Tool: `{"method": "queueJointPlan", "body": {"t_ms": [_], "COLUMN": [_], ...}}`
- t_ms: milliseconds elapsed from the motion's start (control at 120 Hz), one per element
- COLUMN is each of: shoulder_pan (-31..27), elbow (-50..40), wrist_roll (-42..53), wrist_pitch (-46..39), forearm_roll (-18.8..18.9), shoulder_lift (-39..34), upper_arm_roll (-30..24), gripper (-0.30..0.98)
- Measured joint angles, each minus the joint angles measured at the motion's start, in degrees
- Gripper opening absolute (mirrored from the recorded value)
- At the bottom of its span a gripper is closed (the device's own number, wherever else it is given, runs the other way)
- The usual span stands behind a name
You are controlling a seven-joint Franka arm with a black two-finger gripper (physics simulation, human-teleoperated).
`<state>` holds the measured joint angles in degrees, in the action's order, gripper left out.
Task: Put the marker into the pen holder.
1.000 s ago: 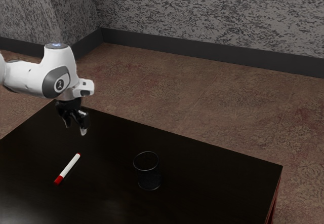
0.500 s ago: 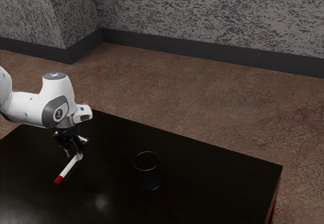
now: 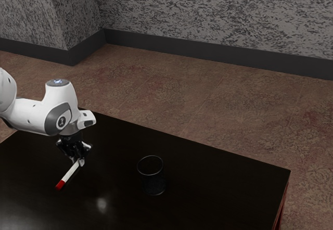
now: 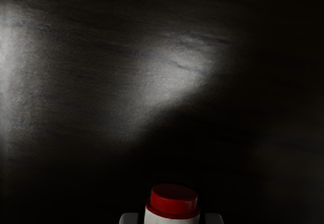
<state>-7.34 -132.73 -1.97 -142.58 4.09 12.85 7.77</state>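
Marker [image 3: 68,175] pinched near one end, arm [image 3: 32,116] above, pen holder [image 3: 154,184] apart

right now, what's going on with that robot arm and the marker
A white robot arm has its black two-finger hand shut on a slim white marker with a red end, low at the dark, glossy table. The marker isn't in the dark, round pen holder, which stands upright apart from it.
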Motion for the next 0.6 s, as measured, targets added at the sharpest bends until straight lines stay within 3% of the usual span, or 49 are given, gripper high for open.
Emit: {"method": "queueJointPlan", "body": {"t_ms": [158,292,600], "shoulder_pan": [0.06,1.36,18.16], "elbow": [0.0,-0.13,-0.05], "wrist_roll": [-2.36,-3.31,-5.25], "wrist_pitch": [-0.12,0.56,3.31], "forearm_roll": [1.07,0.94,0.65], "shoulder_lift": [-0.7,-6.12,-20.05], "upper_arm_roll": [0.04,0.06,-0.22], "gripper": [-0.07,-0.09,-0.1]}}
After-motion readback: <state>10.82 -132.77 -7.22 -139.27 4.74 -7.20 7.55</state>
